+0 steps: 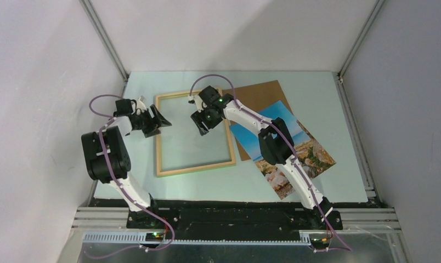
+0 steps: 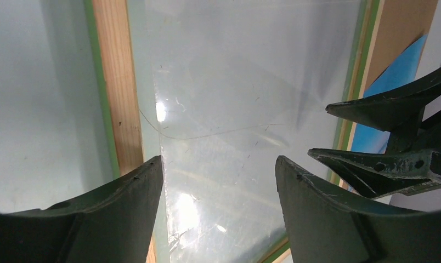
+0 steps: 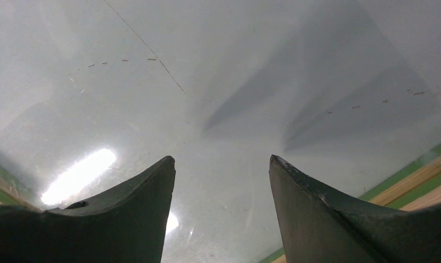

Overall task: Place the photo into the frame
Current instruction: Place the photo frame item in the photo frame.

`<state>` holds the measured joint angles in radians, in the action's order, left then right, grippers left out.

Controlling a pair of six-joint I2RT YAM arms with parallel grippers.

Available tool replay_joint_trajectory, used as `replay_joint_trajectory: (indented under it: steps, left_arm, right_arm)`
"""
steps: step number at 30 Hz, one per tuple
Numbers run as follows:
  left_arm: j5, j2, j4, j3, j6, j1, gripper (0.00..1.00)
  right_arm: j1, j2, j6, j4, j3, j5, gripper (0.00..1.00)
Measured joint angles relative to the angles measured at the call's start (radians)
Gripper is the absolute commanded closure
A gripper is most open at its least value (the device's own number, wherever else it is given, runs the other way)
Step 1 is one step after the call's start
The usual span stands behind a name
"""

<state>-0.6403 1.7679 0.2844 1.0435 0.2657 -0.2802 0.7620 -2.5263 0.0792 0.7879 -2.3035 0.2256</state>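
The frame [image 1: 195,165] lies flat on the table, pale wood side up, with a clear pane [image 2: 235,82] inside it. Green edges line its rails in the left wrist view [image 2: 117,93] and the right wrist view [image 3: 421,175]. The photo [image 1: 317,153] lies picture side up to the right of the frame, partly under the right arm; its blue corner shows in the left wrist view [image 2: 394,71]. My left gripper [image 1: 160,121] [image 2: 219,161] is open and empty above the frame's left rail. My right gripper [image 1: 201,125] [image 3: 222,159] is open and empty over the pane.
A brown backing board [image 1: 262,98] lies behind the photo, partly under it, beside the frame's far right corner. White walls close in the table on three sides. The right gripper's fingers [image 2: 394,137] show close by in the left wrist view.
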Motion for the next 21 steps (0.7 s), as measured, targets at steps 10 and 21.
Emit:
replay_joint_trajectory:
  steps: [10,21]
  left_arm:
    - [0.038,-0.066,0.059,0.039,-0.036,-0.013,0.21]
    - [0.099,-0.107,0.093,0.047,-0.08,-0.015,0.21]
  right_arm:
    - [0.0,0.0,0.0,-0.008,0.007,0.0,0.32]
    - [-0.002,0.002,-0.002,-0.008,0.011,0.011,0.29]
